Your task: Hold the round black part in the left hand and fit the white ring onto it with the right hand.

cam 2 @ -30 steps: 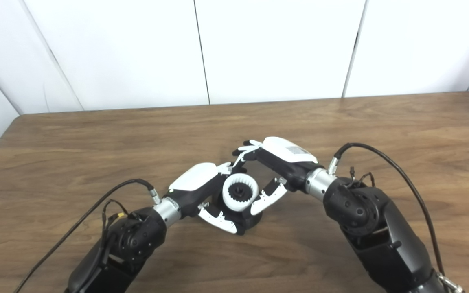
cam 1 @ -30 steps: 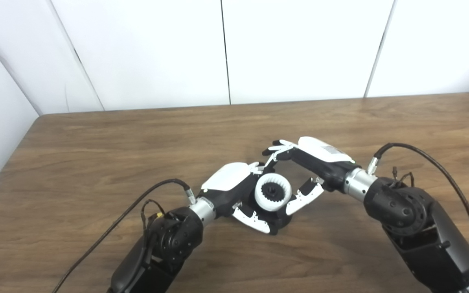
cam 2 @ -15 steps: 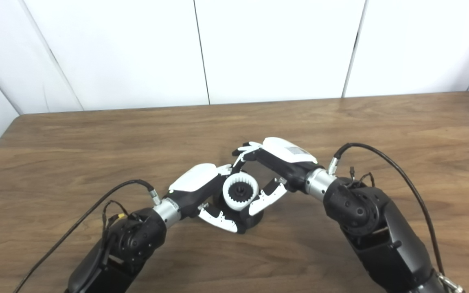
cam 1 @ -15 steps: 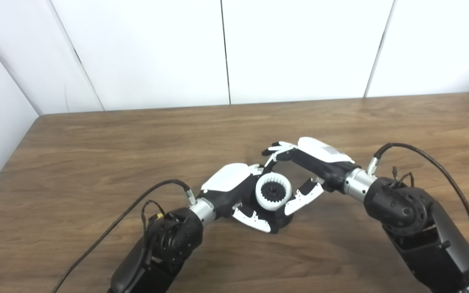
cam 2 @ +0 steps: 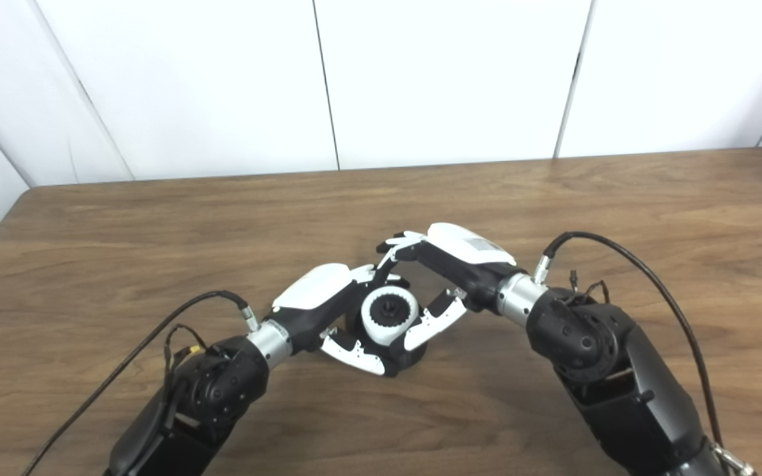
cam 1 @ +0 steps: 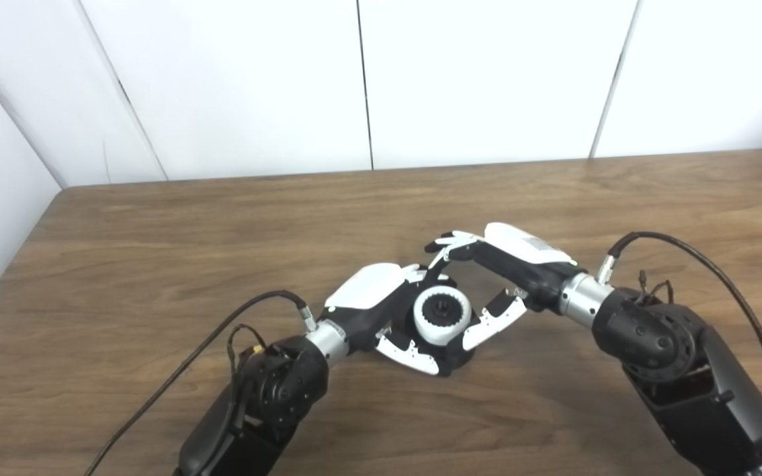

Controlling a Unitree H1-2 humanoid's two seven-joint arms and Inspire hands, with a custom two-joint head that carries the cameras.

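Left hand: the white-shelled, black-jointed left robot hand (cam 1: 387, 311) is reaching in from the lower left and is grasping the round black plastic part (cam 1: 450, 354), its thumb curling under the part's near side and its fingers wrapping behind it.

Round black part: it is sitting low over the brown wood-grain table (cam 1: 156, 251), near the middle of the board, between the two hands; whether its base is touching the wood cannot be told, since the fingers are covering its lower edge.

White ring: the white ribbed plastic ring (cam 1: 442, 315) is sitting around the top of the black part, with the part's dark toothed hub showing through its centre (cam 2: 389, 311).

Right hand: the matching white and black right robot hand (cam 1: 497, 274) is coming in from the right and is closing on the white ring, its thumb pressing against the ring's right side and its fingers arching over the far side; the fingertips at the back are showing beyond the left hand's, but their exact contact cannot be told.

Hands together: the two are meeting around the assembly, fingertips just beside one another.

Cables: a black cable (cam 1: 235, 317) is looping from each wrist down toward the near edge.

Backdrop: plain white wall panels (cam 1: 487, 79) are standing behind the table.
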